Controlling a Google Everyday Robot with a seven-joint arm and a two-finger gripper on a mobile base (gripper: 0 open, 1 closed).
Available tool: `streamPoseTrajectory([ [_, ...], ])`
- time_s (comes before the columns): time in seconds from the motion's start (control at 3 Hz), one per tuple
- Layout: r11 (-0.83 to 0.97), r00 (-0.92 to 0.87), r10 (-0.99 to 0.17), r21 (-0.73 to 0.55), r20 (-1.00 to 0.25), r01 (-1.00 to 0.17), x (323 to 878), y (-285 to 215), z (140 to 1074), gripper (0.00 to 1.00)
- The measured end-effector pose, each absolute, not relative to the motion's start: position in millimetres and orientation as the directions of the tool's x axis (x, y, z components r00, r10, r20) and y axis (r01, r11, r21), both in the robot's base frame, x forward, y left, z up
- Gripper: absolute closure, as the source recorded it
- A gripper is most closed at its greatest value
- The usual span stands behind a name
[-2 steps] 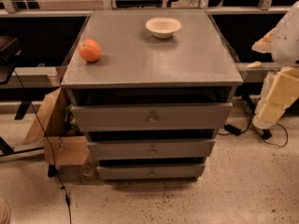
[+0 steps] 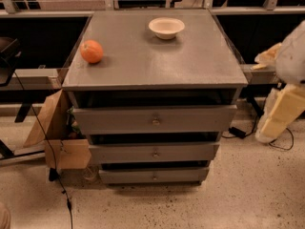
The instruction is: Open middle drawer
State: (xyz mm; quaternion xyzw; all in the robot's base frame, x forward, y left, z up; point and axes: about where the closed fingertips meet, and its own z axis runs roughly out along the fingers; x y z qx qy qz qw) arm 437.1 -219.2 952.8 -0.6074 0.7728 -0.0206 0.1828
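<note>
While my claw (image 2: 285,112) hangs at the right edge of view, apart from the bench (image 2: 190,61) — spread or pressed together, I cannot tell — the middle drawer (image 2: 181,152) sits between the taller top front (image 2: 114,120) and the thinner bottom one (image 2: 124,176), small round knob (image 2: 155,153) at its centre. On the bench top: orange (image 2: 91,51) left, pale bowl (image 2: 166,27) at the back.

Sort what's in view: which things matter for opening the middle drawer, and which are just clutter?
Job: middle drawer, knob, claw at the right edge.
Clutter: orange, bowl, cardboard box, top drawer, bottom drawer.
</note>
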Motion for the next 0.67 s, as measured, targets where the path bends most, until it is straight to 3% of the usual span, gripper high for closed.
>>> streamPoseTrajectory([
  [0.67, 0.239, -0.134, -0.826, -0.124, -0.547, -0.963, 414, -204, 775, 0.0],
])
